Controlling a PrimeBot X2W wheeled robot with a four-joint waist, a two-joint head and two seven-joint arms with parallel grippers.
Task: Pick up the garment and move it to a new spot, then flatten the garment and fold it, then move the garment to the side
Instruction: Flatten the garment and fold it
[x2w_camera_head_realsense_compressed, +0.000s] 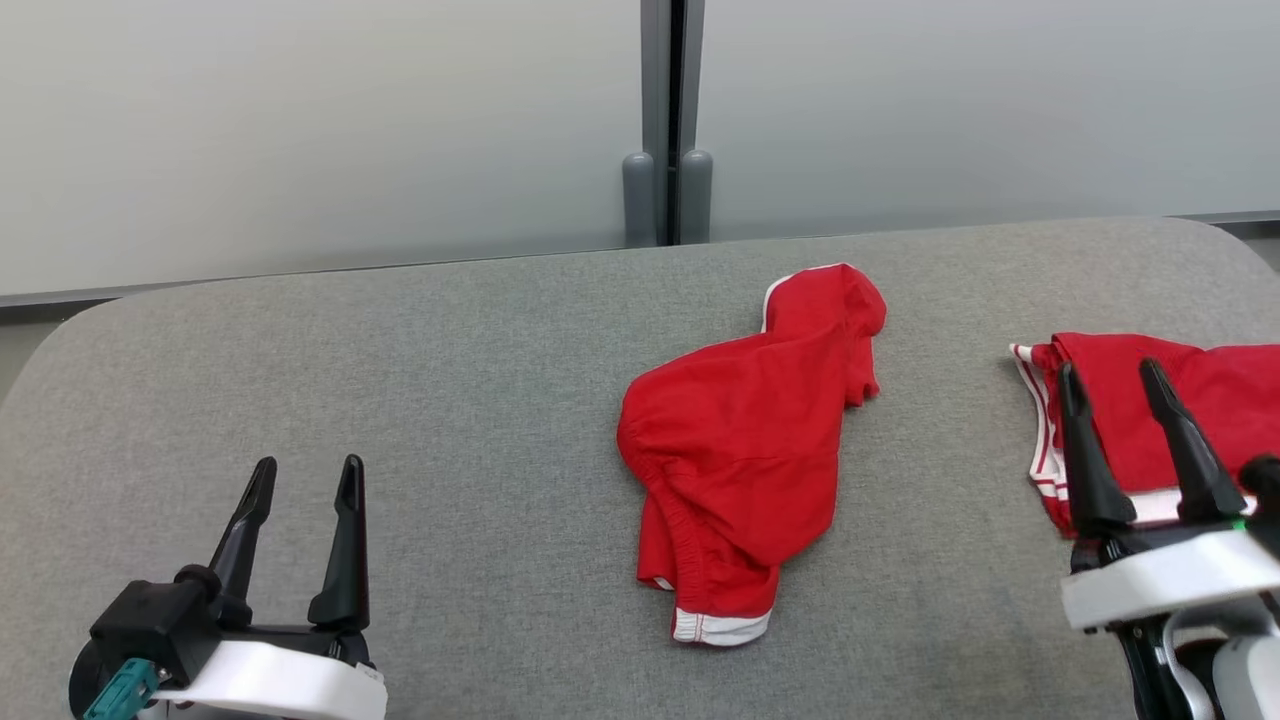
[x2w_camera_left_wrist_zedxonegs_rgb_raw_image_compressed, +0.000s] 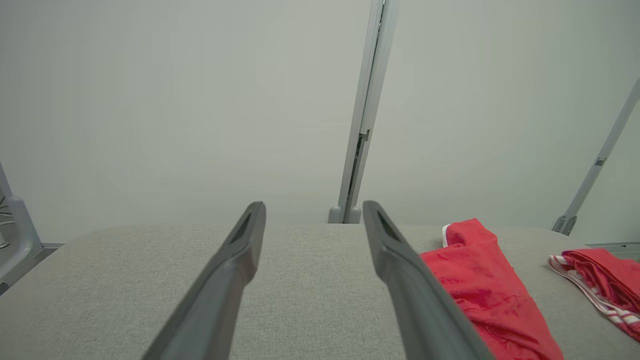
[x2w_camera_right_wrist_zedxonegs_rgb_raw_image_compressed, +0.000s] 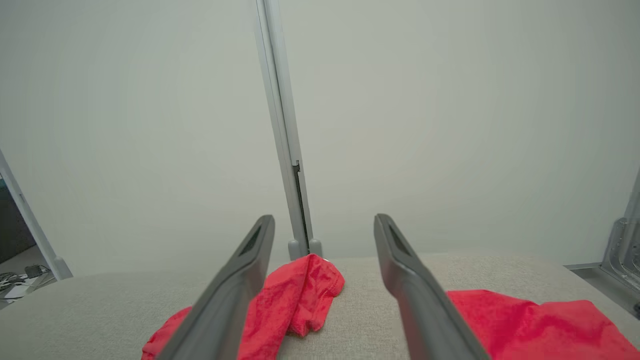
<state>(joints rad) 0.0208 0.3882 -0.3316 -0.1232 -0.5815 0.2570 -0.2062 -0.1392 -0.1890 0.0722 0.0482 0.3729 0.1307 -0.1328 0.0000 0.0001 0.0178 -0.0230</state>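
left gripper (x2w_camera_head_realsense_compressed: 308, 465): nearest the head camera, lower left; jaws spread wide and empty, above bare table.
right gripper (x2w_camera_head_realsense_compressed: 1110, 370): lower right; jaws spread and empty, fingers standing over the near edge of the second garment.
garment (x2w_camera_head_realsense_compressed: 745, 440): red with white trim, bunched in a heap at mid-table, between the two grippers and apart from both; not yet flattened or folded.
second garment (x2w_camera_head_realsense_compressed: 1230, 390): red, white-striped edge, at the table's right side; appears folded.
risk, snag: if the right gripper travels low toward the centre, a finger may catch the striped edge and drag the folded piece open.
risk, partial pinch: the heap is layered; a shallow grasp would likely take one layer, so the cloth lifts twisted.
risk, wrong target: both pieces are red; confirm the central one.
table (x2w_camera_head_realsense_compressed: 400, 380): grey fabric surface; may resist sliding cloth.
partition post (x2w_camera_head_realsense_compressed: 665, 120): behind the far edge, well apart from the work.
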